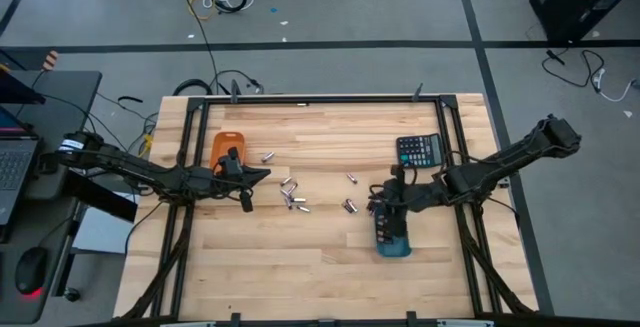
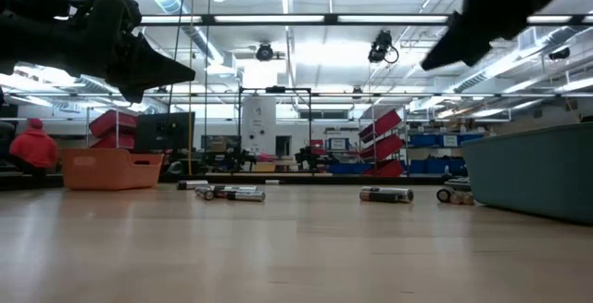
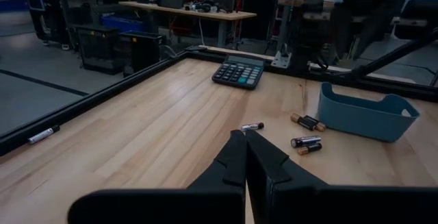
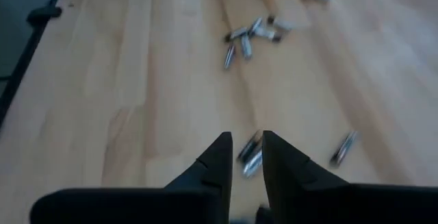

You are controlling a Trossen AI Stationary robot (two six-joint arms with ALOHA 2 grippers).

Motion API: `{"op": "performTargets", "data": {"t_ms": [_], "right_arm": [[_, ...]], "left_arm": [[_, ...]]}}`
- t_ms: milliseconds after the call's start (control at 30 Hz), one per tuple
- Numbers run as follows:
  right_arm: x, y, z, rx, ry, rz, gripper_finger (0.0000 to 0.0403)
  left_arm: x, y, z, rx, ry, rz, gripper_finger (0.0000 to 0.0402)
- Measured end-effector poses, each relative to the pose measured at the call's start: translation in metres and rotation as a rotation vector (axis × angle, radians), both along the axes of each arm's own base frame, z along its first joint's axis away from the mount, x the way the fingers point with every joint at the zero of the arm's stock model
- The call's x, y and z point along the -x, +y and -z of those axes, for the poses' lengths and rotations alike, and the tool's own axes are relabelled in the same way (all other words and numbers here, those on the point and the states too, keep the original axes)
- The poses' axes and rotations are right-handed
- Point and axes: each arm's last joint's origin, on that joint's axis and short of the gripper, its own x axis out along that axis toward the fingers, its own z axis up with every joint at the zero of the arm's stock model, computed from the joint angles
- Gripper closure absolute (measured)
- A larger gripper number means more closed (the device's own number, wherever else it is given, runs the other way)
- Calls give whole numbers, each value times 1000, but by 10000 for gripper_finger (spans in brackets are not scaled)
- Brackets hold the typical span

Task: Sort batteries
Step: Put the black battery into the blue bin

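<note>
Batteries point(image 1: 293, 199) lie loose mid-desk awaiting sorting, so the right hand point(image 4: 247, 157) hangs narrowly parted above a pair, while the left hand point(image 3: 245, 157) waits pinched closed.

My left arm point(image 1: 130, 170) reaches in from the table's left edge and runs level toward the calculator point(image 1: 418, 150), stopping well short of it, with my left gripper point(image 1: 246, 203) held nearly level and its fingers point(image 3: 236, 159) pressed together. My right arm point(image 1: 510, 155) comes from the table's right edge, passes just beside the calculator, and bends down and inward. My right gripper point(image 4: 246, 150) hangs just below the calculator, its fingers point(image 4: 217, 154) standing a little apart.
</note>
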Motion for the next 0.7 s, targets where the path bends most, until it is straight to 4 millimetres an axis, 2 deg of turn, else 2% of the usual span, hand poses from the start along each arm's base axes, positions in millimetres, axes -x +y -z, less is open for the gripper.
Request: {"op": "performTargets", "data": {"t_ms": [267, 700], "right_arm": [[-39, -13, -4, 129, 52, 50, 358], [-92, -23, 17, 171, 348, 89, 356]], "left_arm": [[0, 0, 0, 26, -9, -2, 401], [0, 0, 0, 29, -10, -3, 401]]}}
